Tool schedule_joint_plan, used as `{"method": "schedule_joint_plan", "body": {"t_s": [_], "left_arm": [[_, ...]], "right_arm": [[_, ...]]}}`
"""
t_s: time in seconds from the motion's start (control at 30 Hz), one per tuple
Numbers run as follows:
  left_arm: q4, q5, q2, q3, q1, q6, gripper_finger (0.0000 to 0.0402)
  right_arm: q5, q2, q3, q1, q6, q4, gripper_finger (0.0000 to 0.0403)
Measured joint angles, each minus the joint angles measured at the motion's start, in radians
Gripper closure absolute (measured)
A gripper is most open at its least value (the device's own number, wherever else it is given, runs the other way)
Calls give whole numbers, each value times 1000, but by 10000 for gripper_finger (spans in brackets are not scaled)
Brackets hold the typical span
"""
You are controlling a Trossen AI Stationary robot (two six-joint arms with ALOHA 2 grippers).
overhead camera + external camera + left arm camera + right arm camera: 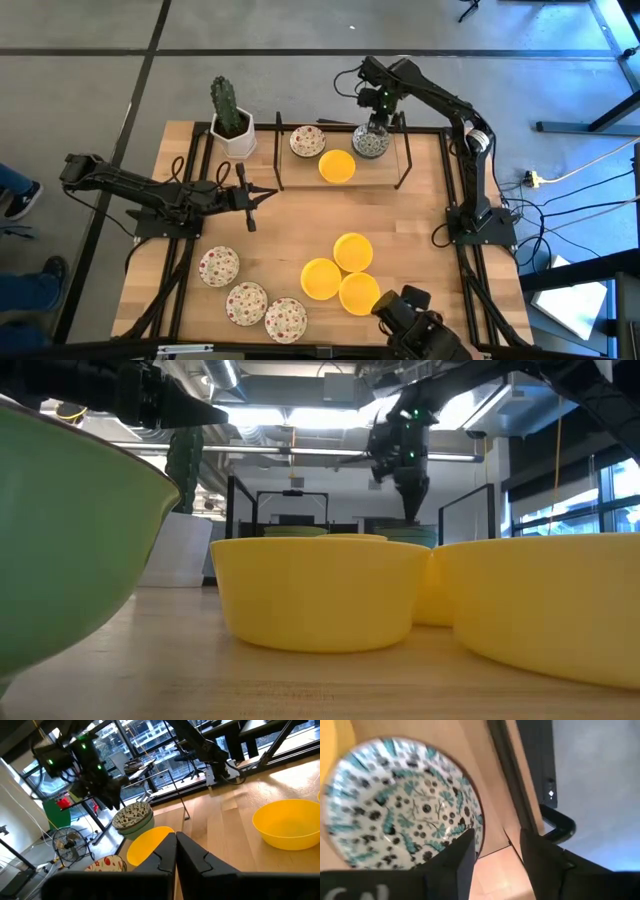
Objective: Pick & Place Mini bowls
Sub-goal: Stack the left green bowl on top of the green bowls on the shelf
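Nearest the low camera, a green bowl wall (70,530) fills the left edge, with three yellow mini bowls (320,590) just beyond it on the wooden table (290,215). From above, going left to right: the left gripper (262,195) hangs over the table's 9 o'clock side, its fingers pressed together and holding nothing. At 7 o'clock three red-speckled mini bowls (246,302) lie in a curved row, each near its neighbour. At 11 o'clock stands a white pot with a cactus (231,120). Beside it, at 12 o'clock, a black wire frame (342,186) surrounds one red-speckled bowl (306,141), a yellow bowl (337,166) and a green-patterned bowl (371,143). At 5 o'clock three yellow bowls (339,274) cluster, touching one another. The right gripper (376,124) hovers directly over the green-patterned bowl at 1 o'clock; in the right wrist view its fingers (455,857) stand apart beside that bowl's rim (475,827), clasping nothing.
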Motion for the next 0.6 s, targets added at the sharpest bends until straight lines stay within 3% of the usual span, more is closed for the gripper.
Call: {"method": "schedule_joint_plan", "body": {"t_s": [0.17,0.23,0.37,0.43,0.53,0.6], "left_arm": [[0,0,0,0,0,-7,399],[0,0,0,0,0,-7,397],[-3,0,0,0,0,-7,394],[-11,0,0,0,0,-7,395],[-26,0,0,0,0,-8,398],[-38,0,0,0,0,-8,399]], "right_arm": [[-62,0,126,32,47,-45,244],[-196,-6,180,51,44,-45,247],[-651,-65,233,114,-12,57,262],[-810,-111,225,173,-32,141,276],[-931,-164,205,273,-47,238,303],[-934,-199,175,349,-45,308,324]]}}
